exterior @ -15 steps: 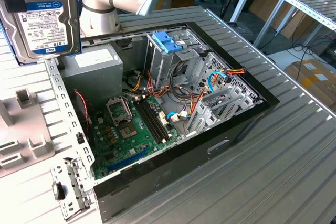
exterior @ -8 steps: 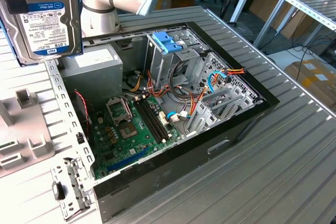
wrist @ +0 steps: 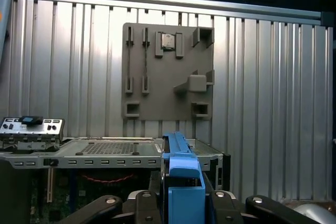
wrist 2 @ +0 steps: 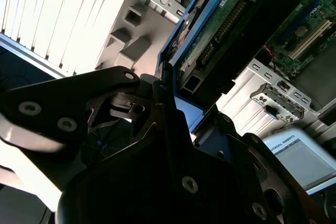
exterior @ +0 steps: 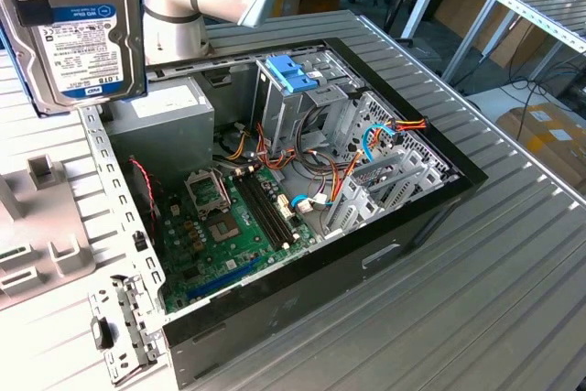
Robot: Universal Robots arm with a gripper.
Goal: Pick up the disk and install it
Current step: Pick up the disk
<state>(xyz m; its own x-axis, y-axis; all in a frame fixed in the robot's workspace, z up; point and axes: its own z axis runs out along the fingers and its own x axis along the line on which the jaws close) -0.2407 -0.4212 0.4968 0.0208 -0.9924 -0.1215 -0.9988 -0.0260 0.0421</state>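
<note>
The disk [exterior: 81, 36] hangs in the air above the table at the exterior view's left, beyond the open computer case [exterior: 417, 217]. Its white label with the blue top band faces the exterior camera. My gripper [wrist: 181, 199] is shut on it; in the first wrist view a blue side rail [wrist: 181, 169] stands upright between the black fingers [wrist: 139, 203]. In the second wrist view the disk's green circuit-board underside [wrist 2: 218, 32] and blue rail edge show just past the dark gripper body [wrist 2: 157, 145].
Inside the case are a green motherboard [exterior: 229, 226], a grey power supply [exterior: 160, 121], a drive cage with a light-blue latch [exterior: 291, 73] and loose cables. A grey fixture plate [wrist: 168, 72] lies on the ribbed metal table [exterior: 513, 272] beside the case.
</note>
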